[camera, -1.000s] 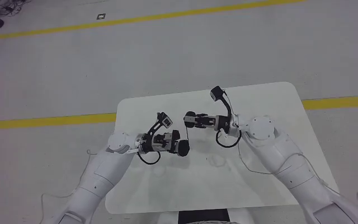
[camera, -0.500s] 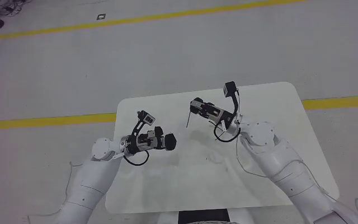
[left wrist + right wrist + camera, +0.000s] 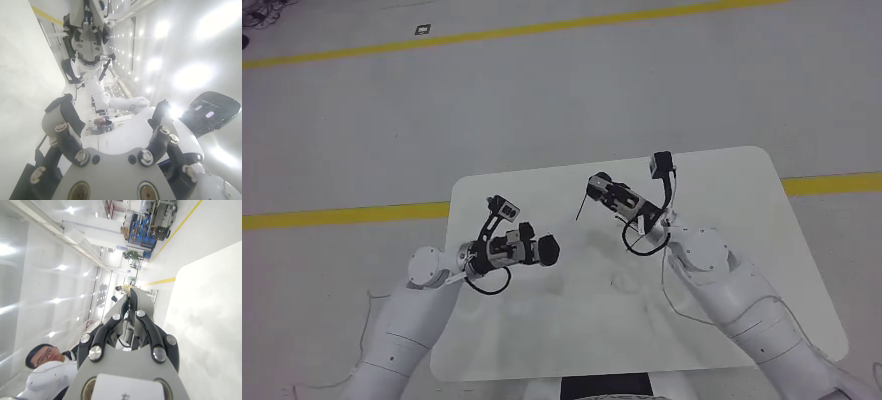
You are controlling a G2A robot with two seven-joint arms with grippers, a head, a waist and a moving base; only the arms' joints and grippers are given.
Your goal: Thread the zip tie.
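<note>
A thin black zip tie (image 3: 581, 208) hangs down from my right gripper (image 3: 592, 188), which is shut on its upper end above the middle of the white table (image 3: 742, 180). In the left wrist view the dark strip slanting down from the far arm is part of its wrist gear. The right wrist view has my right gripper (image 3: 132, 296) with its grey fingers pressed together. My left gripper (image 3: 547, 248) sits to the left and nearer the table's front, apart from the tie. Its fingers (image 3: 64, 113) are spread wide around nothing, so the left gripper (image 3: 110, 103) is open.
The table's rounded corner and edge (image 3: 181, 272) show in the right wrist view. A yellow floor line (image 3: 342, 215) runs behind the table. Bare table surface lies in front of and to the right of both grippers.
The two grippers were close together over the table's middle. My left gripper has drawn back to the left, and my right gripper has shifted toward the far side with the zip tie.
</note>
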